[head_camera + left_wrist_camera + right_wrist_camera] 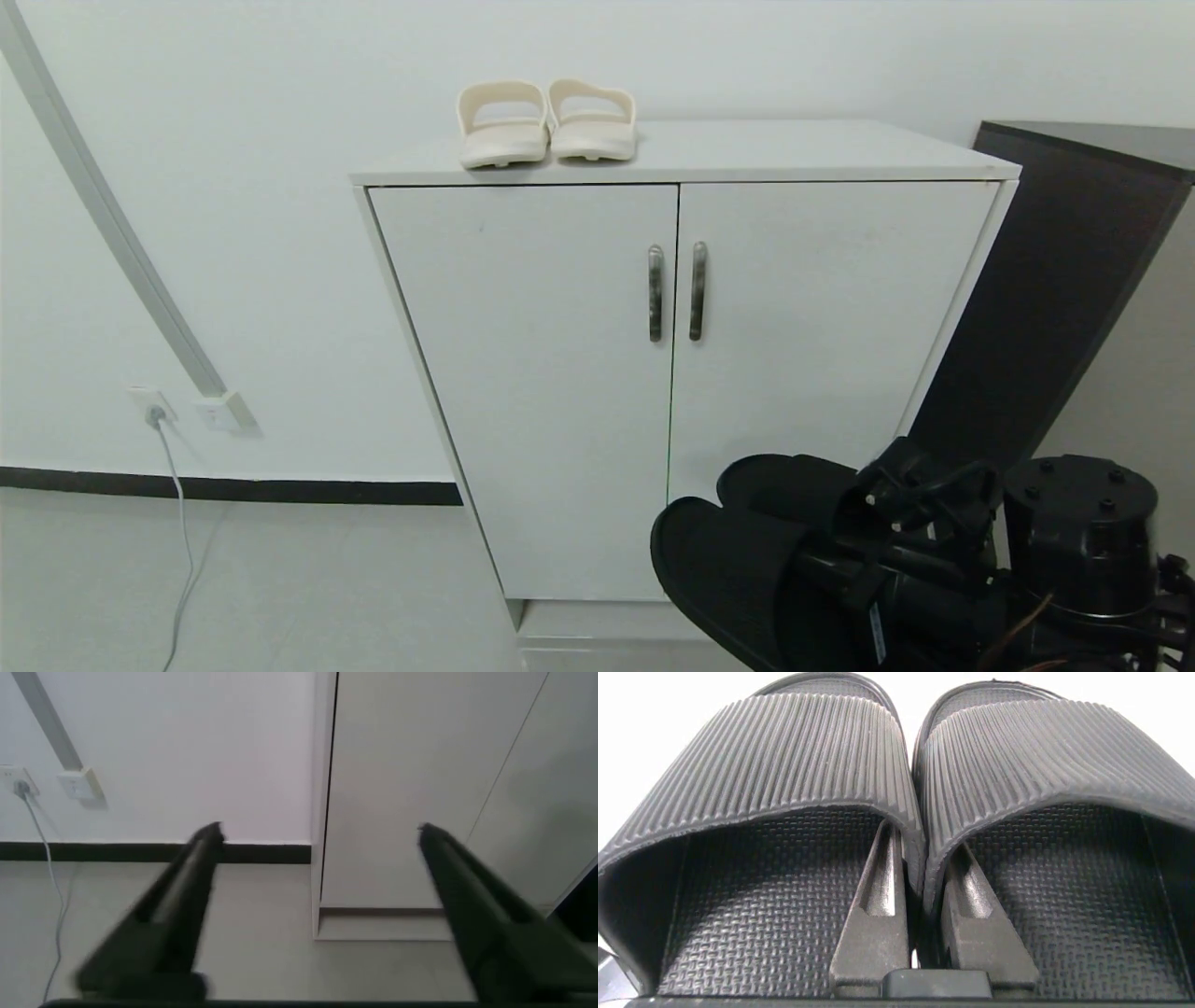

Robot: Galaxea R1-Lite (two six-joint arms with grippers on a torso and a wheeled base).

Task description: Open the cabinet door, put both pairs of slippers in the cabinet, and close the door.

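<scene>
The white wall (233, 233) is the broadest surface in the head view, with pale floor (280, 579) below it from seven to six o'clock. The white cabinet (523, 392) stands at the centre against the wall. Both of its doors are shut and meet along a thin seam. A dark cabinet (1055, 308) stands just beside it at three o'clock.

At five o'clock, low in front of the right-hand door, the black slippers (738, 560) are held side by side with their toes facing the cabinet. The right gripper (922, 845) pinches them: one finger lies inside each slipper, and the two adjoining inner walls are pressed together between them, under the ribbed straps.

The cream slippers (546, 121) sit as a pair on the cabinet top at twelve o'clock. They touch each other and their heels reach the front edge.

The left gripper (320, 833) has its fingers spread wide with nothing between them. Beyond it are the cabinet's lower corner, the wall and the floor.

A grey conduit (103, 205) slants down the wall from eleven to nine o'clock. A black skirting strip (233, 487) runs along the foot of the wall at eight o'clock. Two metal handles (655, 292) stand upright on either side of the door seam. Two wall sockets (149, 403) sit at the conduit's lower end, and a grey cable (182, 532) hangs from one of them to the floor.
</scene>
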